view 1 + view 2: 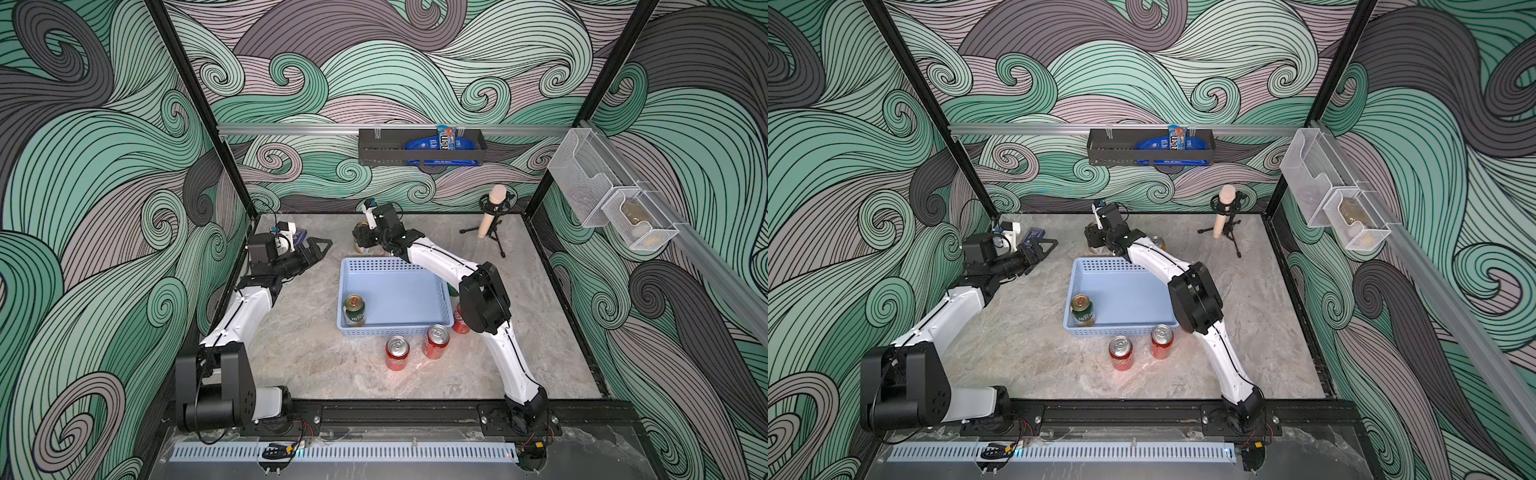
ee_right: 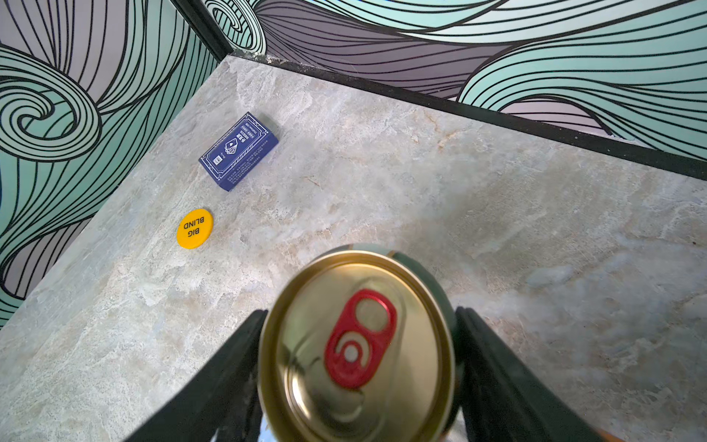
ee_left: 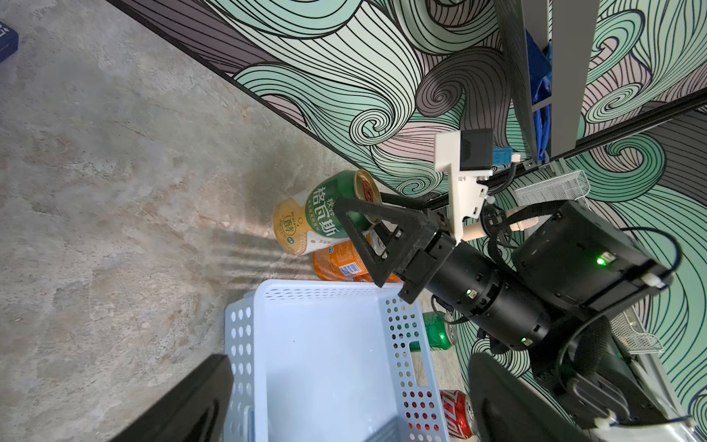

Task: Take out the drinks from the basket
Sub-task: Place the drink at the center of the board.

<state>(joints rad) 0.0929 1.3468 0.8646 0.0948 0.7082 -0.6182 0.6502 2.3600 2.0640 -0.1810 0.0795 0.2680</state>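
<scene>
Obs: right gripper [image 2: 359, 317] is clamped on a green-and-cream can [image 3: 317, 214], one jaw on each side, just beyond the basket's [image 1: 395, 330] far wall. An orange can [image 3: 340, 264] stands between that can and the far wall, close to touching it. I cannot tell whether the held can's base is on the table yet. Risk: released while off the table or tilted, it tips and rolls, likely taking the orange can with it. Risk: the right forearm lies across the basket's far right corner, so pulling back low could catch the rim and drag the basket into the red cans [image 1: 397, 353] just outside its near wall. The left gripper [image 1: 322, 243] is empty, jaws apart, off the basket's far left corner. The last can [image 1: 354, 311] sits inside, tight in the near left corner, where the walls crowd a grip.
</scene>
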